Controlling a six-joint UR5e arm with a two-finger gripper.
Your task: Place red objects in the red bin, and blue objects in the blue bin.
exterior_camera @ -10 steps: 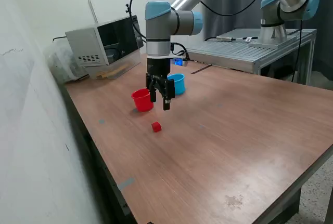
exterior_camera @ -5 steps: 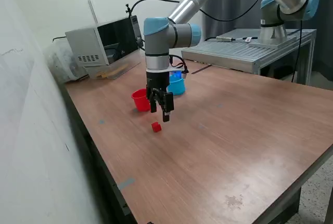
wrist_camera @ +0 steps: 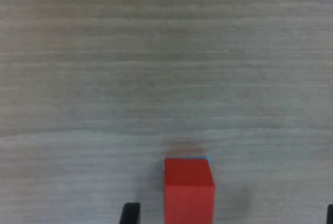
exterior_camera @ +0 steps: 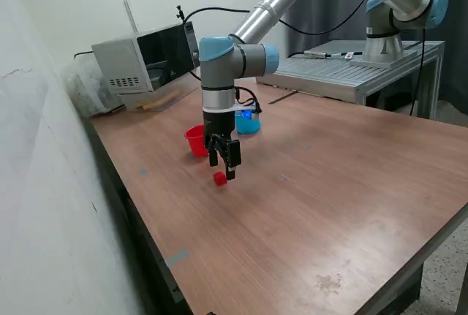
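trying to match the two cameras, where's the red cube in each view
Exterior view: the red cube lies on the wooden table, just below the open pincer, in front of the red cup.
Wrist view: the red cube lies between the fingertips.
Shared landmark: the wood-grain tabletop.

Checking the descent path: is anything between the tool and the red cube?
Nothing. The exterior view shows only air between the open tool and the red cube.
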